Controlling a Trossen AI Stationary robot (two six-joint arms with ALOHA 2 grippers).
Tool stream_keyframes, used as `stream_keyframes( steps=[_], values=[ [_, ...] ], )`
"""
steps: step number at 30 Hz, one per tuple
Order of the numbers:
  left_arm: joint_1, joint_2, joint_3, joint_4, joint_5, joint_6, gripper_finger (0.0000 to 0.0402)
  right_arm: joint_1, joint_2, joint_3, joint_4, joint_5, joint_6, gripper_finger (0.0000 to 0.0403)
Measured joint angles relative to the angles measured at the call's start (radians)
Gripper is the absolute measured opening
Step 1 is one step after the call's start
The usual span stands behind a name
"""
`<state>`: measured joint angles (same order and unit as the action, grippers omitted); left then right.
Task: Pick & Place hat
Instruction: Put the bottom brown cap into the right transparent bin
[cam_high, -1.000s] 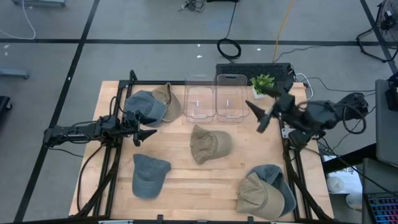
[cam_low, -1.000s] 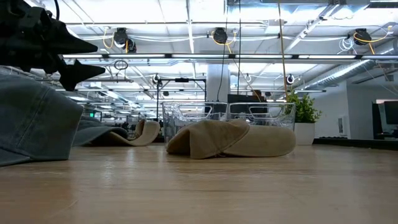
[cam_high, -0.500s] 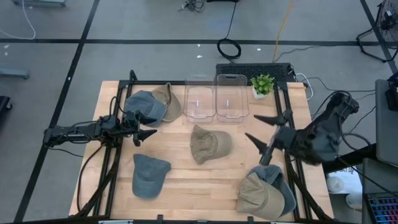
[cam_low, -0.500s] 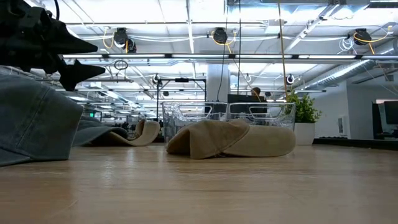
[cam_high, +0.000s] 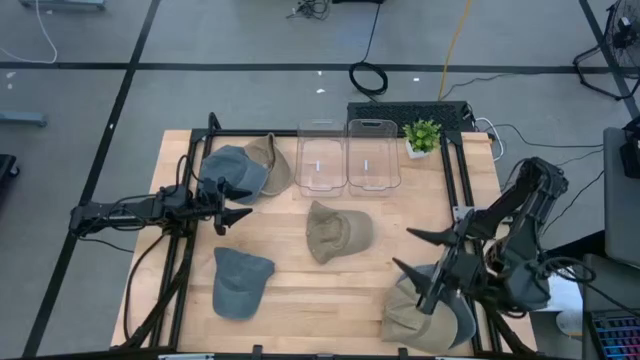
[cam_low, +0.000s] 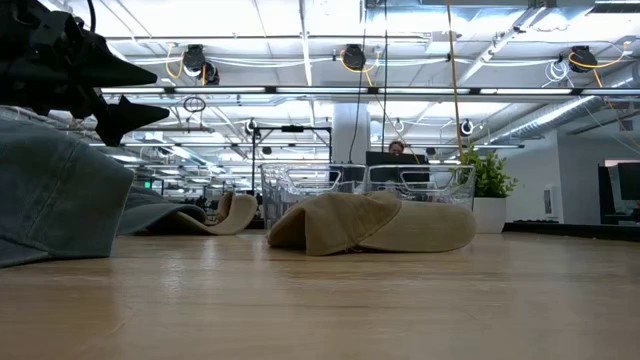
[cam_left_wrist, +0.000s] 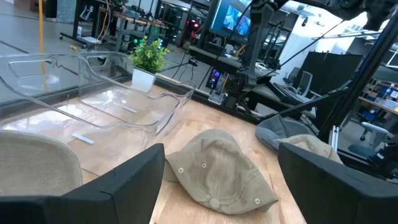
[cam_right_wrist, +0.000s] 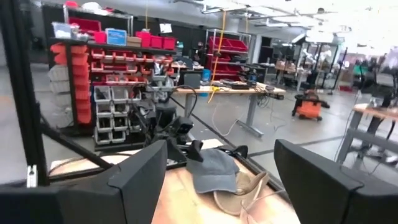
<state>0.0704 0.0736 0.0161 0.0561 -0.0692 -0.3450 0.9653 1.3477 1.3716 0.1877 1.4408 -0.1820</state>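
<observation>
Several caps lie crown-up on the wooden table. A khaki hat (cam_high: 336, 232) sits in the middle, also seen in the low view (cam_low: 372, 222) and ahead of my left fingers (cam_left_wrist: 217, 169). A blue hat (cam_high: 240, 282) lies near the left. Blue-and-khaki pairs lie far left (cam_high: 245, 170) and near right (cam_high: 432, 312). My left gripper (cam_high: 237, 206) is open, level above the table's left side (cam_low: 150, 92). My right gripper (cam_high: 402, 250) is open, in the air above the near-right pair, pointing left.
Two clear plastic bins (cam_high: 347, 155) stand side by side at the far edge, with a small potted plant (cam_high: 422, 135) to their right. Black frame rails (cam_high: 190, 250) run along both table sides. Bare wood lies between the middle khaki hat and the near edge.
My right gripper has swung from beside the plant at the far right toward the near edge, and now hangs over the near-right pair of hats. It stays open. No hat has moved.
</observation>
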Motion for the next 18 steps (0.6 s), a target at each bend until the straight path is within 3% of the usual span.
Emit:
stream_keyframes(
  steps=[7,14,18],
  values=[
    [0.000,0.000,0.000,0.000,0.000,0.000,0.0324,-0.001,0.015,0.012,0.266,0.024,-0.361,0.0283],
    [0.000,0.000,0.000,0.000,0.000,0.000,0.0324,-0.001,0.014,0.107,0.271,0.127,-0.651,0.0283],
    [0.000,0.000,0.000,0.000,0.000,0.000,0.0324,-0.001,0.011,0.127,0.265,0.129,-0.692,0.0283]
  ],
)
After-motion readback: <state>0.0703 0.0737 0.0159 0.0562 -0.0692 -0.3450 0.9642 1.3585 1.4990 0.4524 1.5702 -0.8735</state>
